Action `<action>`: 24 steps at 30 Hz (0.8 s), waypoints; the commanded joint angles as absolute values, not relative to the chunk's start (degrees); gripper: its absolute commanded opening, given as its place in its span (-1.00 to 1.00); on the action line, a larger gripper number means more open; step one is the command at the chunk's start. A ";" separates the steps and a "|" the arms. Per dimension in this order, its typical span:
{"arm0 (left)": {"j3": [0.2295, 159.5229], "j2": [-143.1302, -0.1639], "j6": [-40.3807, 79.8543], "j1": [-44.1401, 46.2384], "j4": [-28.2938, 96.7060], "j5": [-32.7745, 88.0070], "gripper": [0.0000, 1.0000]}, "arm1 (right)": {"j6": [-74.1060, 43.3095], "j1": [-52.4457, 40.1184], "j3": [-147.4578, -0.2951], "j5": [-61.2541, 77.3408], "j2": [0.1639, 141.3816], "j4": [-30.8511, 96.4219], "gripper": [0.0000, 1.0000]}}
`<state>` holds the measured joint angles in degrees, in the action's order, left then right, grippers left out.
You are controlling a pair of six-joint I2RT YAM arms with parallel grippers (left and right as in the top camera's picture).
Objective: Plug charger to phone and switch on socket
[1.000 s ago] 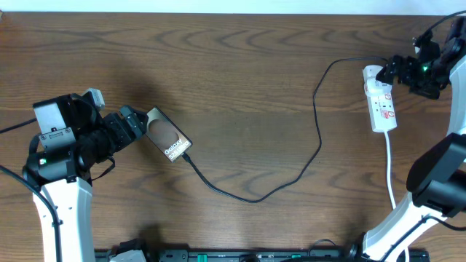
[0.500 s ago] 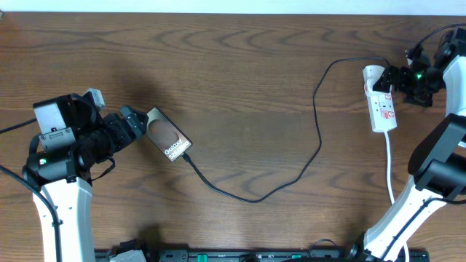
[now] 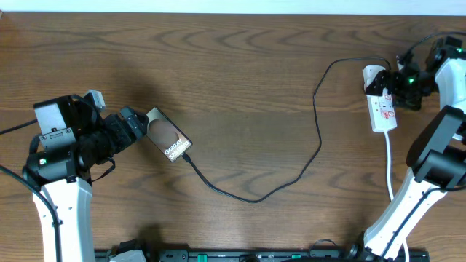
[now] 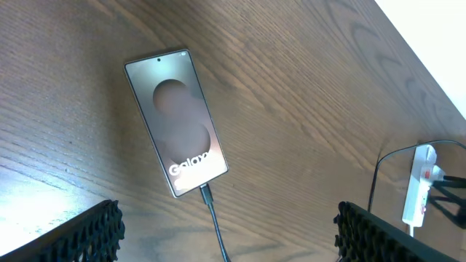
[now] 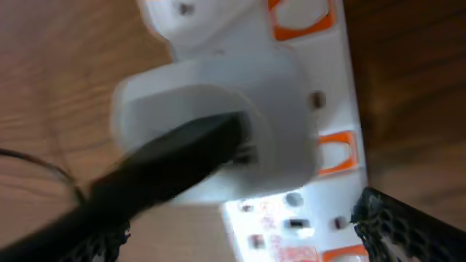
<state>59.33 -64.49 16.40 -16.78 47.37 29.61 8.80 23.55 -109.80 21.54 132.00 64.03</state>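
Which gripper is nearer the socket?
Right. The right gripper is at the socket's far end, by the white adapter plugged in there. The left gripper is across the table, beside the phone.

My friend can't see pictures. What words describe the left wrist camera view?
A silver-grey Galaxy phone lies flat on a wooden table, a thin black charger cable plugged into its bottom end. A white power strip sits far off at the right, and the open left gripper's fingertips show in the bottom corners.
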 commanded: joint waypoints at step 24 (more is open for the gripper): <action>59.31 -64.34 15.20 -16.95 47.55 28.84 0.83 | 9.91 19.90 -110.96 24.38 132.79 59.77 0.99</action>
<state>59.33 -64.49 16.40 -16.78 47.42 29.58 9.52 21.41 -110.21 22.63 132.16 59.53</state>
